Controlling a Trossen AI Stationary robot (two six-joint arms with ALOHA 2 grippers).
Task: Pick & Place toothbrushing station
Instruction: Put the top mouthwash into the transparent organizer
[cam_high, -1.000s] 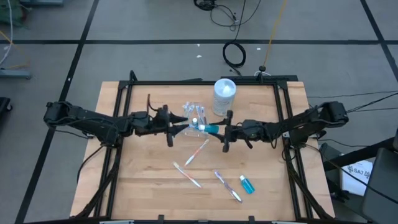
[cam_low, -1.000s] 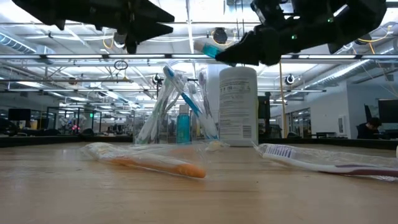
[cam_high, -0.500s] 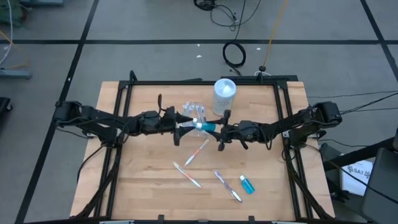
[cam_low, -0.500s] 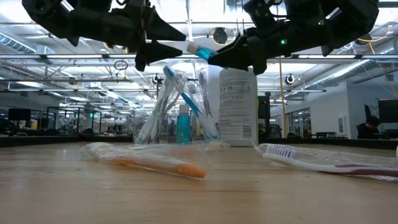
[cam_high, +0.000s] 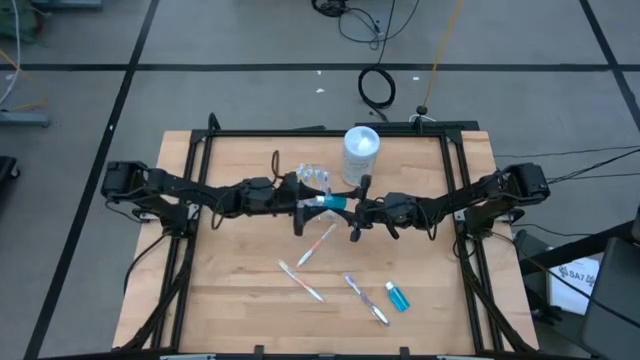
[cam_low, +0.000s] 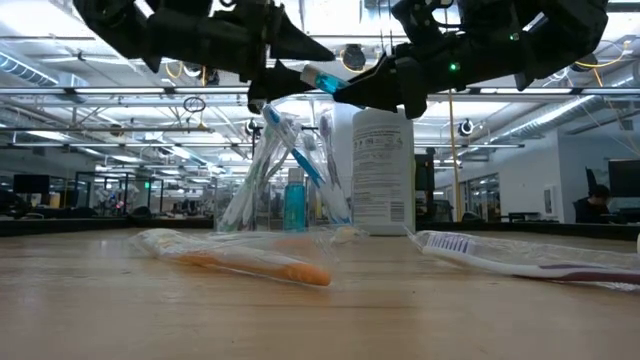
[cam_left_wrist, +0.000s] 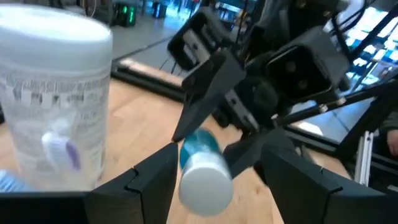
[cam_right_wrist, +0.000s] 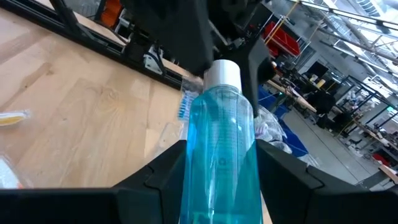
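Seen from above, the table (cam_high: 220, 290) carries the clear cup (cam_high: 312, 180) of toothbrushes at its twelve o'clock side, beside the white canister (cam_high: 361, 150). Above the cup's rim, the right gripper (cam_high: 352, 208) is clamped on a blue tube (cam_high: 333, 204) whose long axis runs three-to-nine o'clock, white cap toward nine. The left gripper (cam_high: 302, 203), fingers apart, straddles that cap end, so it looks placed to receive the tube.

The tabletop (cam_high: 230, 290) is pale, matt wood with visible grain. The tube (cam_right_wrist: 222, 137) is glossy, clear blue plastic with a smooth white cap. The canister (cam_low: 383, 170) is smooth white plastic. The cup (cam_low: 285, 165) is clear, shiny plastic. Both grippers' fingers (cam_left_wrist: 149, 180) look matt black.
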